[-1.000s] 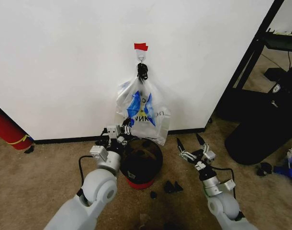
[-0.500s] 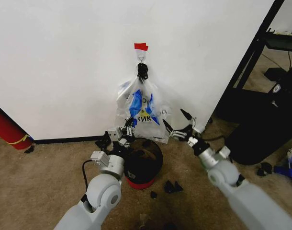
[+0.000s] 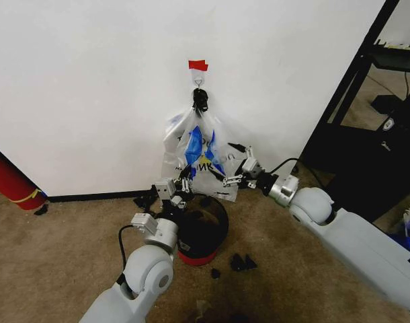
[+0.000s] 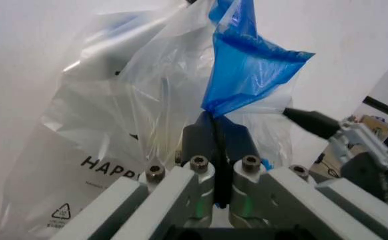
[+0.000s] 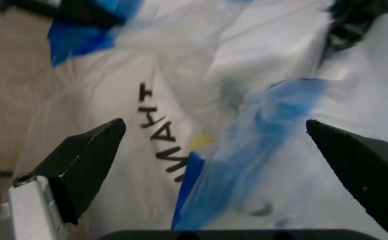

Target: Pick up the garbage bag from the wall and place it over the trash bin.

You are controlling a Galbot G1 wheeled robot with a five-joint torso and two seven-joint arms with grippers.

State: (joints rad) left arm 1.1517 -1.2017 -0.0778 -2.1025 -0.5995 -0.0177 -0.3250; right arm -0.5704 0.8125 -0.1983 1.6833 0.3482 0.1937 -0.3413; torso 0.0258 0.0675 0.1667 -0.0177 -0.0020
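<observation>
Floor: I see tan carpet (image 3: 50, 249), worn, with small dark scraps.
Baseboard: black strip (image 3: 91, 196) along the floor line.
Right side: black shelving frame (image 3: 353, 81) and a large glossy black bin (image 3: 370, 182).
Left edge: red cylinder (image 3: 9, 180).

A plain indoor room, maybe an office or lab corner: bare white wall (image 3: 91, 81) with black baseboard (image 3: 91, 196), worn beige carpet (image 3: 50, 256), black metal shelving (image 3: 366, 60) at right.

On the garbage bag (image 4: 114, 125) you can read black print "HAPP", with a recycling triangle below it; in your right wrist view the bag shows "THANK" in black letters.
</observation>
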